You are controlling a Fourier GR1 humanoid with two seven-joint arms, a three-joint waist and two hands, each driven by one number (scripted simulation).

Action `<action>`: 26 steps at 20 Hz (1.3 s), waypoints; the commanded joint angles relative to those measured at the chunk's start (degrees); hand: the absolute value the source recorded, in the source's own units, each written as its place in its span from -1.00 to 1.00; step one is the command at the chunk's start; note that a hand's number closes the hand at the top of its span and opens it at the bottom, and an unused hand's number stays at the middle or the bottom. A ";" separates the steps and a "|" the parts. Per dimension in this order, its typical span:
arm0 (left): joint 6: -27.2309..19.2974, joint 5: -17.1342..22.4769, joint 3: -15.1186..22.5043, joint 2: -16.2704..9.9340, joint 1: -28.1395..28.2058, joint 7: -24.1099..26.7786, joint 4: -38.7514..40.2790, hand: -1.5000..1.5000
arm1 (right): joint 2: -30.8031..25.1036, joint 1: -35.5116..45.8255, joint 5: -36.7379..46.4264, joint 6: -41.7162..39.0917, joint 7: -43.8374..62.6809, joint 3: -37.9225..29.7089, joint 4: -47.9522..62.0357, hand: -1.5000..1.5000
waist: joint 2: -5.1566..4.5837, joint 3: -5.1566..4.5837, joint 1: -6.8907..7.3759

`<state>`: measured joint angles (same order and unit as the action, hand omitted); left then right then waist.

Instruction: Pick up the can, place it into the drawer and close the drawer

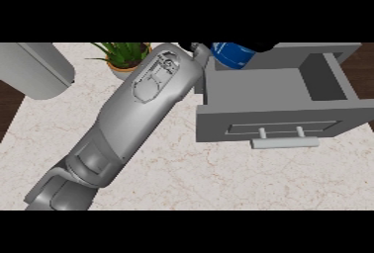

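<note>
Curling black hand round blue cylindrical can, holding it at back edge of open grey box-shaped drawer. Extending long grey forearm diagonally across pale marble counter. Standing nearby: potted green plant.

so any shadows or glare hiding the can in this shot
Head view: even light, no glare; the open drawer has a darker shaded right inner wall. The blue can is partly hidden by the left hand, not by shadow.
</note>
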<state>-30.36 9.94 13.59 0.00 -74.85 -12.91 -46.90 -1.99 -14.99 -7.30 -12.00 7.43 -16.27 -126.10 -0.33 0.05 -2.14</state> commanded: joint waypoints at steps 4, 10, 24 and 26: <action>-2.13 7.03 4.04 0.00 -7.57 1.90 9.07 1.00 | 1.46 0.30 1.33 0.75 0.98 1.81 -0.76 -1.00 | -0.16 0.01 -0.73; -2.42 9.01 7.03 0.00 -10.05 3.77 14.38 1.00 | -1.17 4.03 0.90 0.68 1.85 -0.20 2.18 -1.00 | -0.15 0.02 -0.31; -6.38 17.01 16.98 0.00 -7.35 12.37 21.73 1.00 | -1.31 7.66 2.08 1.37 1.83 0.81 4.52 -1.00 | -0.98 0.10 -3.58; -7.03 17.71 17.20 0.00 -7.72 14.32 22.32 1.00 | -0.95 9.56 2.34 1.72 0.31 1.13 6.22 -1.00 | -1.22 0.11 -3.76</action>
<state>-36.53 26.48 28.92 -0.01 -83.39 -1.61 -25.76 -2.38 -7.88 -4.43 -10.65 7.67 -14.58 -121.11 -1.25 0.16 -5.23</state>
